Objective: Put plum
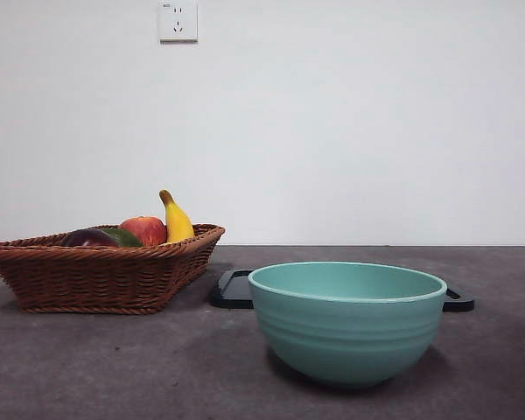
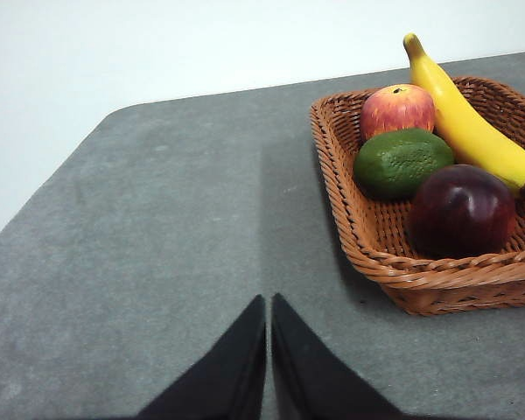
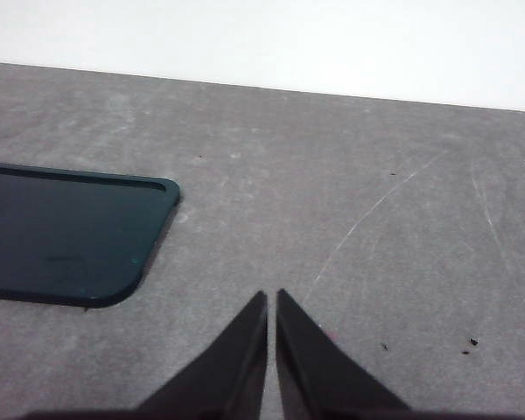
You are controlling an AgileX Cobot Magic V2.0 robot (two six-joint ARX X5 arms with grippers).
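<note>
The plum (image 2: 461,210) is dark maroon and lies in the brown wicker basket (image 2: 394,271), next to a dark green fruit (image 2: 401,162), a red-yellow apple (image 2: 397,108) and a banana (image 2: 468,122). In the front view the plum (image 1: 87,237) only peeks over the rim of the basket (image 1: 96,276) at the left. My left gripper (image 2: 269,302) is shut and empty over bare table, short of the basket. My right gripper (image 3: 272,297) is shut and empty over bare table beside a dark tray (image 3: 61,232). Neither arm shows in the front view.
A teal bowl (image 1: 346,322) stands at the front centre-right of the grey table. The dark flat tray (image 1: 232,289) lies behind it. A white wall with a socket (image 1: 178,21) stands behind.
</note>
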